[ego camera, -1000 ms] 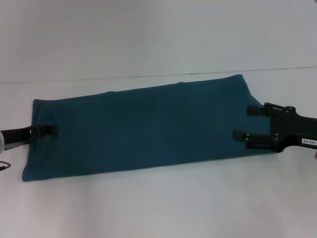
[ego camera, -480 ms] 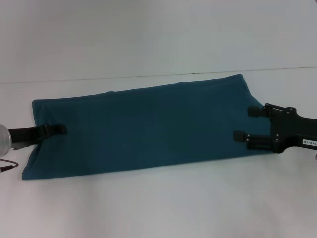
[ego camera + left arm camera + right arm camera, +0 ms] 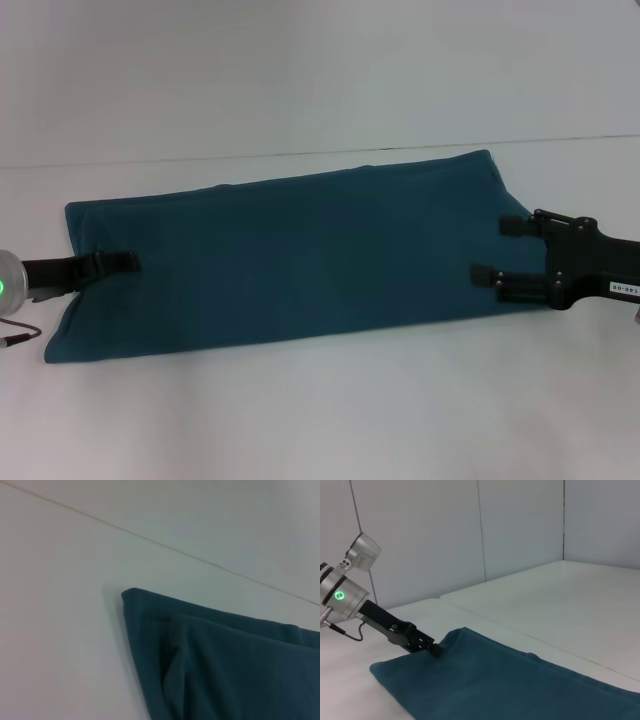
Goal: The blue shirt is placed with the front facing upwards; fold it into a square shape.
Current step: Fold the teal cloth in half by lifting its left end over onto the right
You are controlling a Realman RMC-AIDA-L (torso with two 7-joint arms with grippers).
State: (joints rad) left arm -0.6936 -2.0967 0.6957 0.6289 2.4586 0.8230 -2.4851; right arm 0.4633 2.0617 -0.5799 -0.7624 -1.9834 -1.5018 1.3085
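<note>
The blue shirt (image 3: 300, 260) lies folded into a long, plain strip across the white table, slanting up toward the right; no print or collar shows. My left gripper (image 3: 128, 262) reaches in low from the left and rests over the strip's left end, a little inside its edge. The right wrist view shows the left gripper (image 3: 434, 649) touching the shirt (image 3: 510, 685) near a corner. My right gripper (image 3: 495, 250) is open at the strip's right end, its two fingers spread over the cloth's edge. The left wrist view shows only a layered corner of the shirt (image 3: 225, 670).
The white table (image 3: 320, 420) stretches around the shirt, with a seam or back edge (image 3: 300, 154) just behind it. A thin cable (image 3: 15, 338) hangs from the left arm beside the shirt's left corner.
My left gripper has slid to the right, farther in over the shirt's left end. The right gripper and the shirt have stayed where they were.
</note>
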